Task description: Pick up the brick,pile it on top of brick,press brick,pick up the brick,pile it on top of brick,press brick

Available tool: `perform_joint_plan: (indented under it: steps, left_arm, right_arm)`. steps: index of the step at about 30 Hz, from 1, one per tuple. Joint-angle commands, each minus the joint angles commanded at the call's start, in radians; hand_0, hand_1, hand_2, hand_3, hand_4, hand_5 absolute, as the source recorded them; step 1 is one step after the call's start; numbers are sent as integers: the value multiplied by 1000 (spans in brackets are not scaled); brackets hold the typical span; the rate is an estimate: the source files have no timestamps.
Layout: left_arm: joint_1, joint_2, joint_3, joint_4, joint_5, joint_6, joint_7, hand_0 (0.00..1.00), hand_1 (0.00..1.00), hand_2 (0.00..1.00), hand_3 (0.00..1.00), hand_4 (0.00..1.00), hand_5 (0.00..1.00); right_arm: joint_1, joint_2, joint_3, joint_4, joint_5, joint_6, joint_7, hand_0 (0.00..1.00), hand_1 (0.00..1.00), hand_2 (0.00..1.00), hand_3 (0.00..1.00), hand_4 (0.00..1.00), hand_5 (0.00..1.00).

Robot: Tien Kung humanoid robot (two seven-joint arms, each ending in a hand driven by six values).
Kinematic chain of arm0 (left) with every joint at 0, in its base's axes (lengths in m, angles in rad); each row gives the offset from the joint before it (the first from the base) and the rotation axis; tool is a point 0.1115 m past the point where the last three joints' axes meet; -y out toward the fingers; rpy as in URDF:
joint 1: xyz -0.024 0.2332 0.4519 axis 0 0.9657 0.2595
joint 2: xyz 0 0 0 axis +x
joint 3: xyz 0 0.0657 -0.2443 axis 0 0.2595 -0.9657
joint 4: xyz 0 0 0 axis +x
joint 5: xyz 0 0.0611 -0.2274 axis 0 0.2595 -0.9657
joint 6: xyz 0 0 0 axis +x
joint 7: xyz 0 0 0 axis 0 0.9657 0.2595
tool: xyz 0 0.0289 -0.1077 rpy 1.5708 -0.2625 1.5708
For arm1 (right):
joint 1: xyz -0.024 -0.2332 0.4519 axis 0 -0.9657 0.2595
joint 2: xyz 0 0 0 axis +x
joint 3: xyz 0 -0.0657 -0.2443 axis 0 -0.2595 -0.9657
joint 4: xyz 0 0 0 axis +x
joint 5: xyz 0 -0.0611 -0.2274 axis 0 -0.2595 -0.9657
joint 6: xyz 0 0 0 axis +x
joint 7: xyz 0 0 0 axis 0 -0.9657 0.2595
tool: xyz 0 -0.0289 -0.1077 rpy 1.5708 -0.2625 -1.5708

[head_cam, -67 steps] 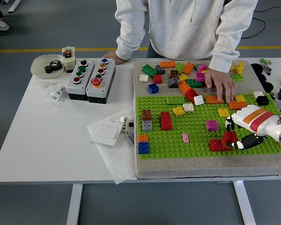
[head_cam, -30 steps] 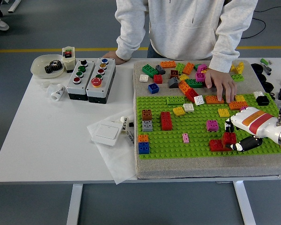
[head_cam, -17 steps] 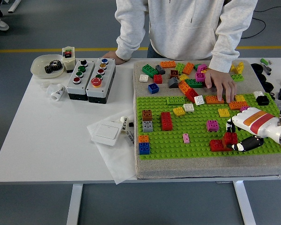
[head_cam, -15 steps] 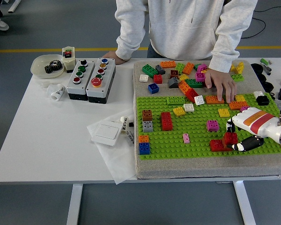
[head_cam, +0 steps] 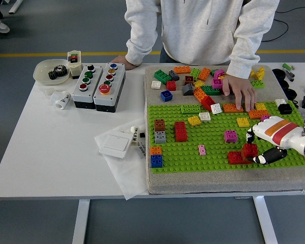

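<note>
My right hand (head_cam: 257, 147) reaches in from the right edge over the green baseplate (head_cam: 213, 147). Its black-and-white fingers (head_cam: 250, 135) and thumb are curled around a small red brick (head_cam: 250, 150). That brick sits against the upper right part of a flat red brick (head_cam: 235, 158) on the plate; whether it is fully seated on it I cannot tell. My left arm is out of the picture. A person's hand (head_cam: 239, 91) rests on an orange brick (head_cam: 232, 108) at the plate's far edge.
A magenta brick (head_cam: 230, 135), a tall red brick (head_cam: 180, 131), a brown-on-grey stack (head_cam: 159, 130) and an orange-on-blue stack (head_cam: 156, 157) stand on the plate. Loose bricks lie beyond it. Two button boxes (head_cam: 99, 85), a bowl (head_cam: 51, 71) and a white switch (head_cam: 115, 145) sit left.
Almost nothing: my right hand has sunk a few pixels with the small red brick still between its fingers. The person's hands have stayed where they were.
</note>
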Motion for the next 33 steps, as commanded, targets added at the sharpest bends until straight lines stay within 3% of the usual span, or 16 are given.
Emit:
perform_joint_plan:
  steps: [33]
  left_arm:
    - [0, 0, -2, 0, 5, -1, 0, 727, 747, 792, 627, 680, 617]
  right_arm:
    - [-14, -17, 40, 33, -22, 10, -14, 501, 568, 678, 616, 919, 399]
